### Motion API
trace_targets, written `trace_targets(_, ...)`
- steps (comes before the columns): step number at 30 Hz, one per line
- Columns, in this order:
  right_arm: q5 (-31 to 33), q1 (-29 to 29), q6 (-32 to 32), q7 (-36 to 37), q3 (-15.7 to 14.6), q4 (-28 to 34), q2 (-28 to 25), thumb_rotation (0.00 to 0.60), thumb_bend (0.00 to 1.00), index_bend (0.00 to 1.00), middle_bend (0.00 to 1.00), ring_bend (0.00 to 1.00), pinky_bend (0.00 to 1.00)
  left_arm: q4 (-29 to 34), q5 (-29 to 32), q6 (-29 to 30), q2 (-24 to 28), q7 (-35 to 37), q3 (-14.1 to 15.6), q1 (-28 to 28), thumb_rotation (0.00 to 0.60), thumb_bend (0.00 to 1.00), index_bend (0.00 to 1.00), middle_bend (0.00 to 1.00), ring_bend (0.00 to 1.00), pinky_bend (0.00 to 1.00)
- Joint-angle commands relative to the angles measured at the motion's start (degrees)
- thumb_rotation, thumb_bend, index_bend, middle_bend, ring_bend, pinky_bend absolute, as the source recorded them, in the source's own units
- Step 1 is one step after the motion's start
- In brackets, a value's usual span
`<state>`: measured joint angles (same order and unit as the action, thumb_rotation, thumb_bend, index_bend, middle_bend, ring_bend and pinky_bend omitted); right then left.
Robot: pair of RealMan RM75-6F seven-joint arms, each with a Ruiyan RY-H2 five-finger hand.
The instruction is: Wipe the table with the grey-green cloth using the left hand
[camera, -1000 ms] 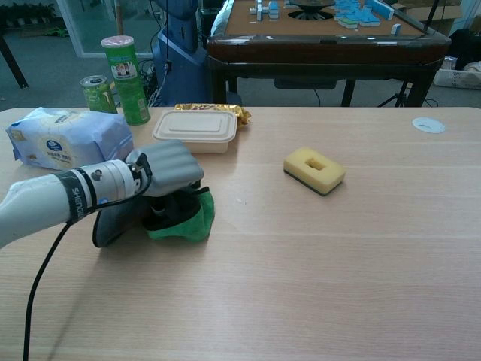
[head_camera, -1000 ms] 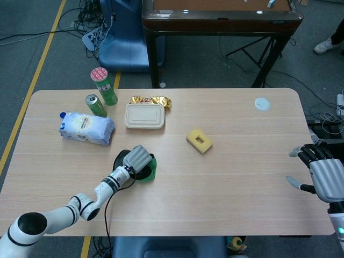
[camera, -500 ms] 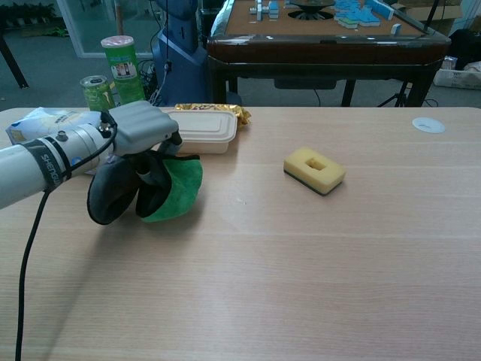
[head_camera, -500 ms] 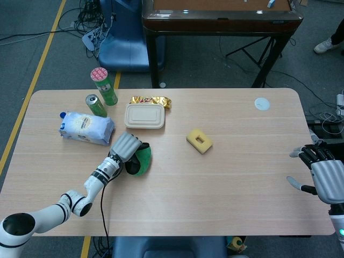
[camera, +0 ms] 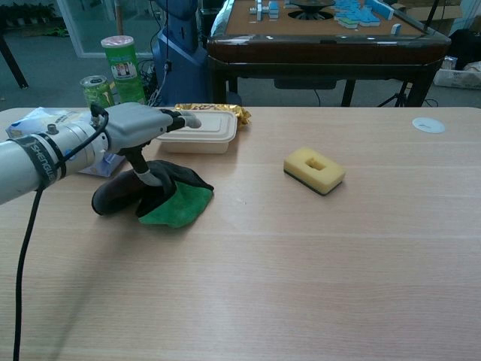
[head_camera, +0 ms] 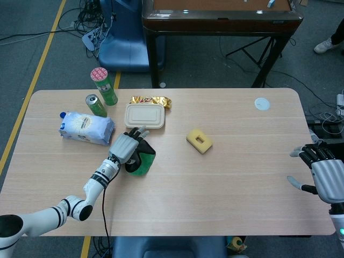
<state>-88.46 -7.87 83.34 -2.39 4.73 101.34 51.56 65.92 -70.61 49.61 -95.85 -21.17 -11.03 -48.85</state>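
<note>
Cloth [camera: 176, 204] reads as light, soft, floppy fabric — it bunches and folds rather than keeping a shape, so it prob drags fine on the wood but can roll under itself if pushed by one edge. No fragility, not slippery. Best hold, in my judgement: pinch a thick fold near the middle of the bunch or press flat on top w/ the palm, not the thin outer hem.

Look: bright green on the exposed side, darker grey-black on the upper folds, crumpled into a low heap w/ one green flap spread toward the sponge [camera: 314, 170] side.

Where: on the desk [camera: 301, 263], just in front of the beige lidded box [camera: 195, 131], towards the robot; sponge lies well apart to the right of the box.

Left hand [camera: 137, 126] sits above the heap; thumb and a lower finger reach down into the dark folds and seem to be letting go of them, while the other fingers [camera: 184, 119] stretch out straight toward the box. In head view left hand [head_camera: 129, 145] overlaps the cloth [head_camera: 141, 164] top.

Right hand [head_camera: 324, 174] is far from the box at the desk's right edge, fingers apart, holding nothing.
</note>
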Motion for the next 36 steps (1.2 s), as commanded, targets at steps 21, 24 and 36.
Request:
trace_targets(21,0.1,-1.9,-3.4,1.1,-0.3,-1.1,0.8,0.600,0.24,0.36,0.33,0.22,0.25,27.1,2.4,24.9,24.3,2.2,6.4,23.7,0.600,0.14,0.11,0.03,0.10,0.35)
trace_targets(24,-0.3,-2.3,-4.0,1.5,-0.4,-1.6,1.2,0.600,0.24,0.36,0.33,0.22,0.25,29.0,2.6,28.5,26.0,2.2,7.8,27.3,0.600,0.14,0.11,0.03,0.10,0.35)
trace_targets(36,-2.8,-3.2,-4.4,2.9,-1.4,-3.4,2.7,0.600,0.24,0.36,0.33,0.22,0.25,33.7,-2.8,41.8,28.6,4.8,11.9,39.2,0.600,0.14,0.13,0.03,0.10,0.35)
